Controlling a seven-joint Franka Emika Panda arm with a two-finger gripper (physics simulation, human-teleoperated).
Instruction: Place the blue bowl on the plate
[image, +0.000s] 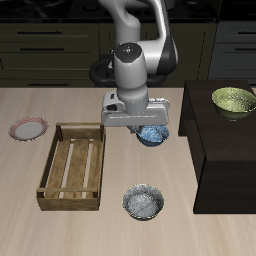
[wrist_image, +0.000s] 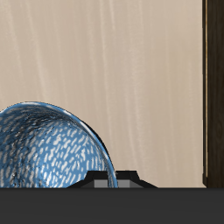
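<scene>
The blue bowl, bright blue with white speckles inside, is directly under my gripper near the middle of the table, beside the dark cabinet. The wrist view shows the blue bowl very close, its rim running into my gripper, whose fingers stand close together on that rim. I cannot tell whether the bowl is resting on the table or is just off it. The plate, pale with a pinkish-red rim, lies far across the table beyond the wooden tray, with nothing on it.
A wooden slatted tray lies between the bowl and the plate. A grey-white speckled bowl sits nearer the table's front edge. A dark cabinet beside the gripper carries a yellow-green bowl.
</scene>
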